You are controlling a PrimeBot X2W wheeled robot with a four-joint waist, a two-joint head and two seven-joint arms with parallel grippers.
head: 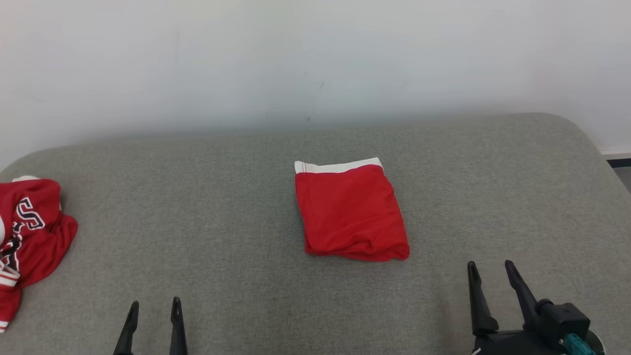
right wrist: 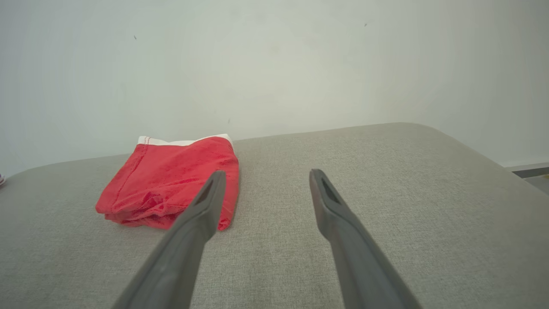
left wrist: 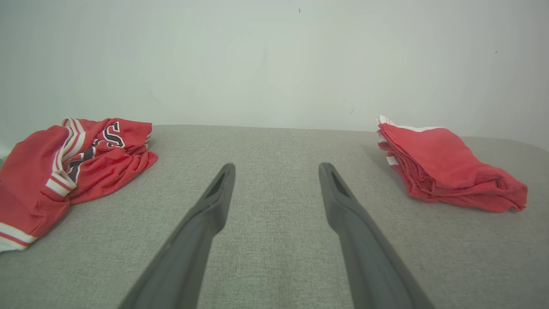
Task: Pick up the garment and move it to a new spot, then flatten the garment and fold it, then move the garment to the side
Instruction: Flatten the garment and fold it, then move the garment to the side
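Findings at this moment:

1. Task item: the folded red fabric garment with a white waistband [head: 351,217] lies flat near the middle of the grey woven padded surface [head: 222,222]. Its white band faces the pale wall [head: 315,59] and its folded edge faces the robot. Nothing touches it.

2. Right arm: the right gripper [head: 490,264] sits low at the robot's near right, with its two long dark fingers pointing up and away toward the wall. The jaws stand apart with nothing between them. The gripper is clear of the garment, which lies ahead and to its left. In the right wrist view the left finger's tip overlaps the garment's near corner by line of sight only.

3. Left arm: the left gripper [head: 155,301] sits at the near left edge with its fingers pointing forward. The jaws are spread and hold nothing, and bare surface lies ahead of them.

4. Other item: a crumpled red jersey with white stripes and black-and-white lettering [head: 29,236] lies at the surface's far left, well apart from the folded garment.
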